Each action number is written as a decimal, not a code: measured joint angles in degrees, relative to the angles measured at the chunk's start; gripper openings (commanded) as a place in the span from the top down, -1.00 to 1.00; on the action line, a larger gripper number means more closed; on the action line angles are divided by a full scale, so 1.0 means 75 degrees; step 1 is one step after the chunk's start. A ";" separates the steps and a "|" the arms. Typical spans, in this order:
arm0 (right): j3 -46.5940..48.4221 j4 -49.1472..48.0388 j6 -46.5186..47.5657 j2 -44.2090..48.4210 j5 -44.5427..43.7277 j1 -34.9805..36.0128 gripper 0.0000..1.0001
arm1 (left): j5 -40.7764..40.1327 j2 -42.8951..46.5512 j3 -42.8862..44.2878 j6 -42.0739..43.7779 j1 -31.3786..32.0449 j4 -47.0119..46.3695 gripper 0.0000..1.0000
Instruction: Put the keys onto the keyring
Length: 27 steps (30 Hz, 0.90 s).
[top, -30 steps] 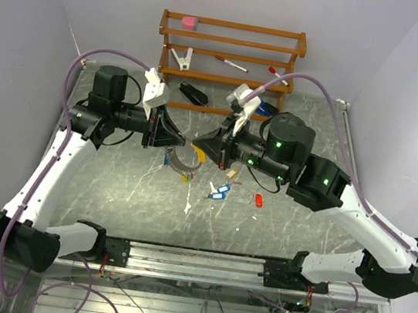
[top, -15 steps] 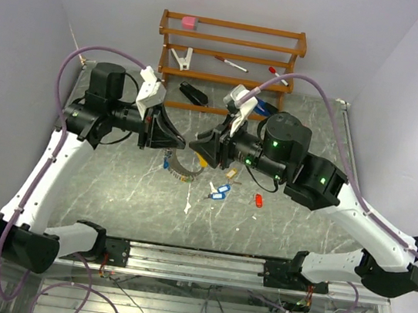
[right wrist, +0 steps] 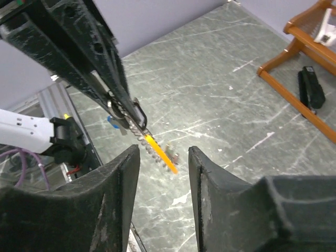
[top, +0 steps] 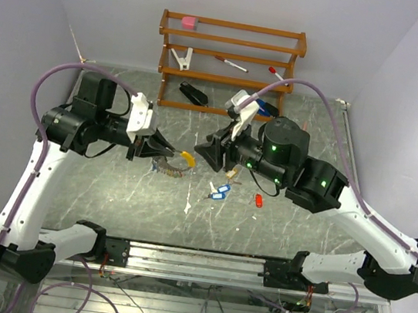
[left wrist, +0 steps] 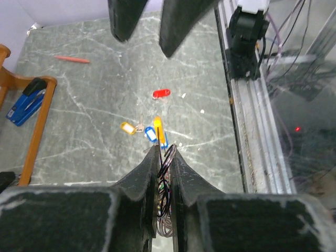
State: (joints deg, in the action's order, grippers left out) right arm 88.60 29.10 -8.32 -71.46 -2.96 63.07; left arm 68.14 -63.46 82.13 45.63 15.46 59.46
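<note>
Left pincer clamps the keyring clear of the bench, likely steadying it for threading, while right pincer, just beside the keyring, stands parted and empty.

No text, label, brand or number is legible on anything here

Most of the keyring hides between the fingers of the left hand; the right hand is cropped by the top edge; from above, the wire is too fine to trace.
</note>
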 measured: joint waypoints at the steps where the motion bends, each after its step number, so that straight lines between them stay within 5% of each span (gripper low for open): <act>1: -0.0079 -0.0003 0.0009 0.0085 -0.0137 0.0000 -0.02 | -0.0079 0.0026 0.0000 0.0294 0.0000 0.0184 0.86; 8: -0.0449 -0.0012 -0.0096 0.0321 -0.0982 0.0000 -0.38 | -0.0839 0.0280 -0.0055 0.2095 0.0000 0.1096 0.86; 27: -0.1005 -0.0061 0.0405 0.0041 -0.0714 0.0000 -0.43 | -0.1352 0.1845 -0.1428 0.4010 0.0000 0.0434 0.86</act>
State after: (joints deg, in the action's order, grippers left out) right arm 81.06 28.64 -5.28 -71.16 -8.32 63.07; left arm 58.00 -49.63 71.42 75.70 15.46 62.72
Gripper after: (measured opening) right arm 0.719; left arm 0.186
